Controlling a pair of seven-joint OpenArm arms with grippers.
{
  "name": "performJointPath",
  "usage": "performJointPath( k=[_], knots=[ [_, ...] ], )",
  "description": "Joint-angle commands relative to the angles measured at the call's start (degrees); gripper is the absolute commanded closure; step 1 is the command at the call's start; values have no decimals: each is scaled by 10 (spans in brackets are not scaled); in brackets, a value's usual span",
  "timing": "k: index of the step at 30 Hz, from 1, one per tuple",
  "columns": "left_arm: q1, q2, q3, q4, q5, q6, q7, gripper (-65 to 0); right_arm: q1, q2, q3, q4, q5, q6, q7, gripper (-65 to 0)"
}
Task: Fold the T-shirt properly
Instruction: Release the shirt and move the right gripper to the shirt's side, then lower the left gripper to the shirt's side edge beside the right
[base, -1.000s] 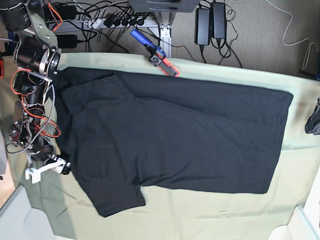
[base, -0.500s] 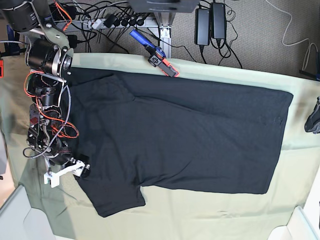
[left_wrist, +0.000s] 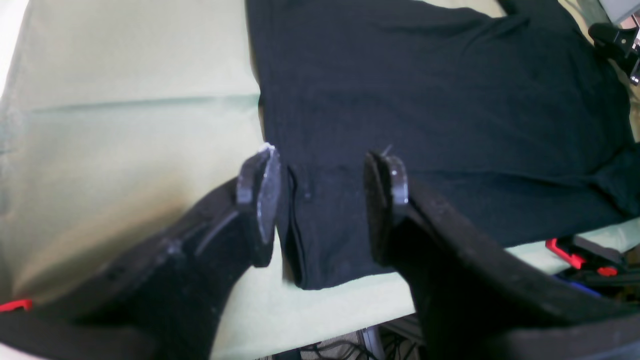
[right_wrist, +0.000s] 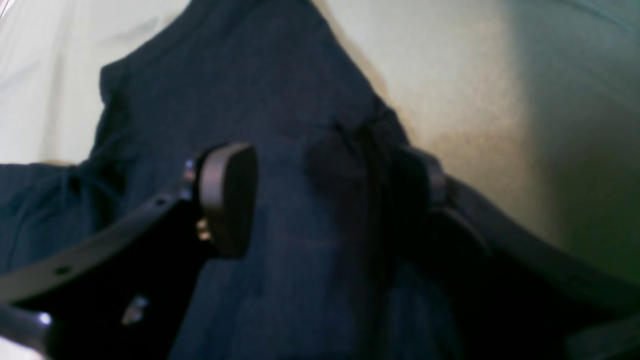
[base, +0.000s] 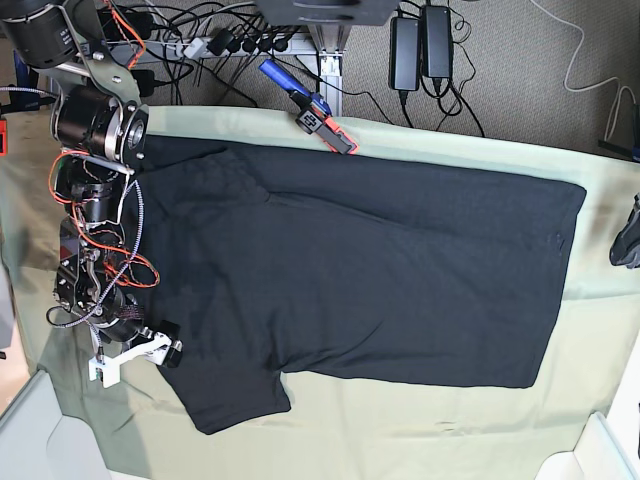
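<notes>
Base view, item one: the large black short-sleeved cotton T-shirt (base: 370, 270), plain side up, spread nearly flat across the worktop, one sleeve jutting toward the near edge at the view's left, hem at the view's right. I judge it light, limp and prone to dragging and bunching; best taken by pinching a doubled edge, at hem corners or shoulder seams, rather than the flat middle.

Item two: the right gripper (right_wrist: 320, 200), jaws spread wide, hovering over the sleeve and shoulder area with dark cloth between its pads (right_wrist: 227, 197); the right wrist view shows nothing clamped. In the base view this arm stands at the shirt's left edge.

Item three: the left gripper (left_wrist: 322, 200), jaws parted and empty, poised above a hem corner near the worktop's edge, cloth visible in the gap but not pinched.

Item four: the pale green table cloth (base: 420, 440) covering the worktop, lying under the shirt.

Item five: a blue and orange clamp (base: 320, 118) at the far edge of the worktop, just beside the shirt.
</notes>
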Motion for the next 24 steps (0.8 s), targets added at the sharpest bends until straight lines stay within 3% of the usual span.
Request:
performJointPath(
  k=[1,8,17,24],
  knots=[
    [-4,-14,-6,7,-9,-8,-15,-304,14,9,0,9,-2,30,13,-413],
    [-5,-14,-6,7,-2,-8,-21,-304,11,25,0,9,-19,29,13,-413],
    [-16,-14,2,7,60,-8,-90,-304,-12,46,0,8,-17,24,11,-413],
    [-103,-14,141,-2,184,-8,-152,-304,-39,40,0,8,13,25,11,-413]
  ],
)
